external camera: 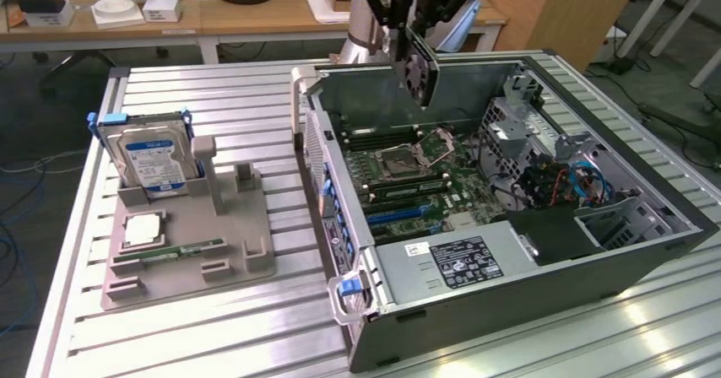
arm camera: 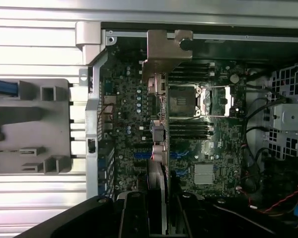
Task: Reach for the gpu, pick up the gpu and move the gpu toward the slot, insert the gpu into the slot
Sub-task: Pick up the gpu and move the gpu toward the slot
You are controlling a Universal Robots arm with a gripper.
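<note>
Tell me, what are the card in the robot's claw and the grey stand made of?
The gpu looks like rigid circuit board, with a bare metal bracket that shines dully. The grey stand is probably plastic: matte, evenly coloured, moulded.

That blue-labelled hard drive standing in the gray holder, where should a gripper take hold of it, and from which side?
Probably the upper part of the hard drive, with the fingers pinching its two broad faces, coming straight down from above. It stands upright on edge, and the gray holder encloses its lower part, so only the top stands free.
</note>
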